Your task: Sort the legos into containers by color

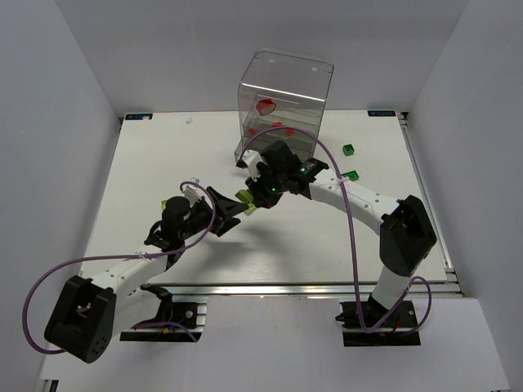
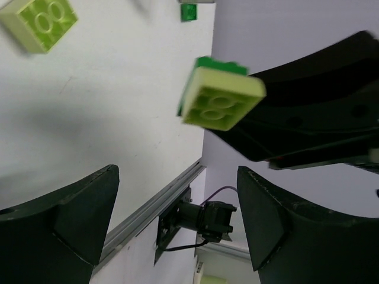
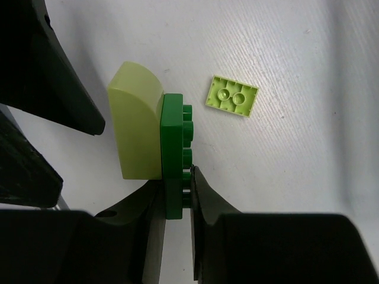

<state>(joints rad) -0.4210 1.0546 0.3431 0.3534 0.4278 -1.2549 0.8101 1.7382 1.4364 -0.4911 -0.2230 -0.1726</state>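
A dark green lego [image 3: 173, 148] with a rounded yellow-green lego [image 3: 137, 130] stuck to its face hangs above the table, my right gripper [image 3: 176, 183] shut on the green one. In the left wrist view the same joined pair [image 2: 220, 97] shows just ahead of my left gripper [image 2: 177, 207], whose jaws stand wide open and empty. From above, the two grippers meet at mid-table: left gripper [image 1: 237, 208], right gripper [image 1: 263, 192]. A flat yellow-green lego [image 3: 233, 97] lies loose on the table. The clear container [image 1: 284, 102] at the back holds red legos [image 1: 266, 105].
Two dark green legos [image 1: 349, 149] [image 1: 351, 174] lie on the table right of the container. The right arm's cable [image 1: 353, 220] loops over the table. Grey walls close in both sides, and a metal rail [image 1: 310, 287] runs along the near edge.
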